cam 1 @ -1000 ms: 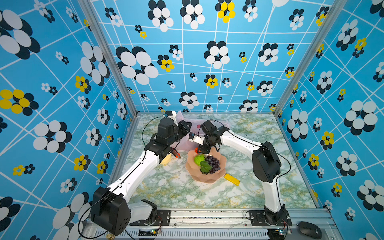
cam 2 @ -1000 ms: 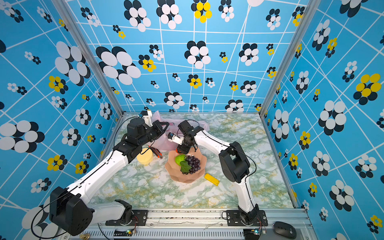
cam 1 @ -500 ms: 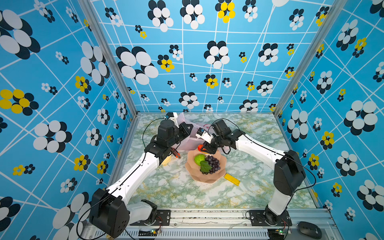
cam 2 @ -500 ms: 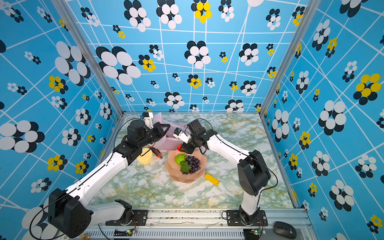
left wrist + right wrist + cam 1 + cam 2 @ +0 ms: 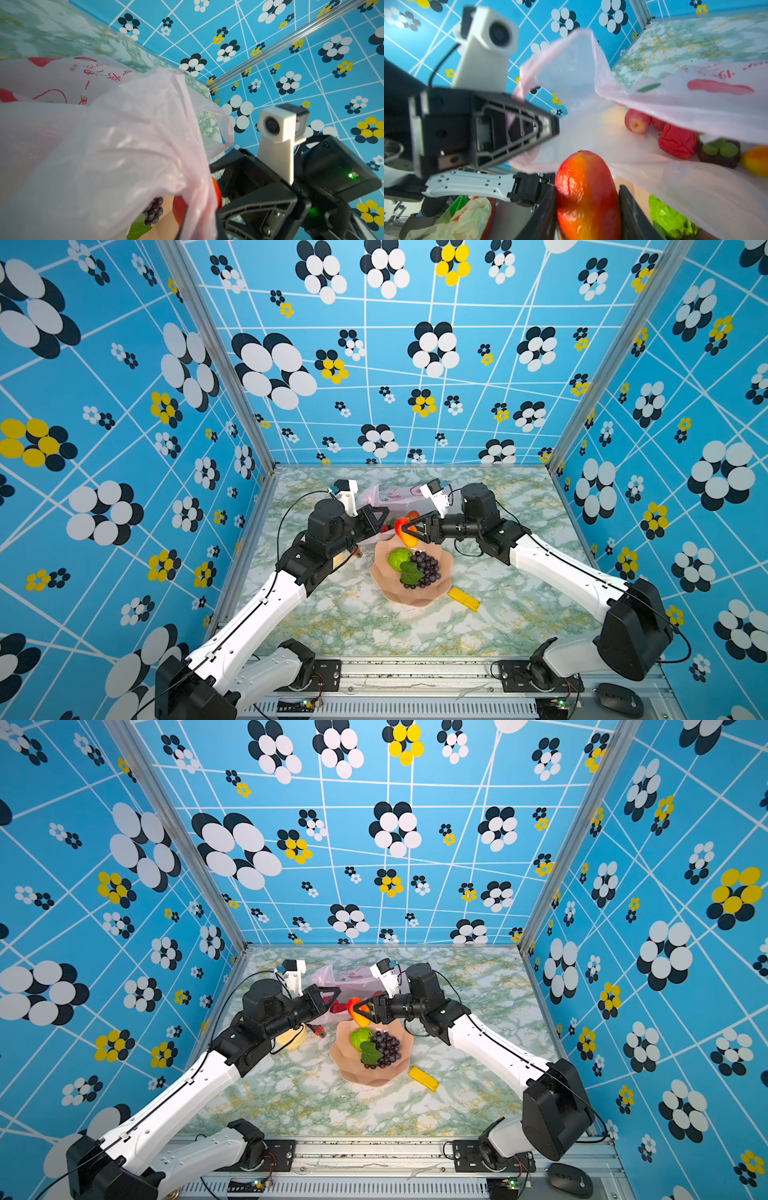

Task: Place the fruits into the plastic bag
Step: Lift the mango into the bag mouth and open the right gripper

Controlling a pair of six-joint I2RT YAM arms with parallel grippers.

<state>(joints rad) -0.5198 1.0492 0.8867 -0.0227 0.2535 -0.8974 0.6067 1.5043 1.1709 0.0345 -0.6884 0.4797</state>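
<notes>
Marbled table; mango within right claw, just outside plastic bag mouth.

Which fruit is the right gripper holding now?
The red-orange mango, clamped in the right gripper at the mouth of the plastic bag; the green fruit and grapes lie free on the plate.

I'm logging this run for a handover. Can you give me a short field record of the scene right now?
left end effector: shut on the edge of the bag, holding its mouth open
right end effector: gripping a mango just outside that mouth
in bag: an apple and other fruits
on plate: green fruit, grapes
beside plate: yellow block
</notes>
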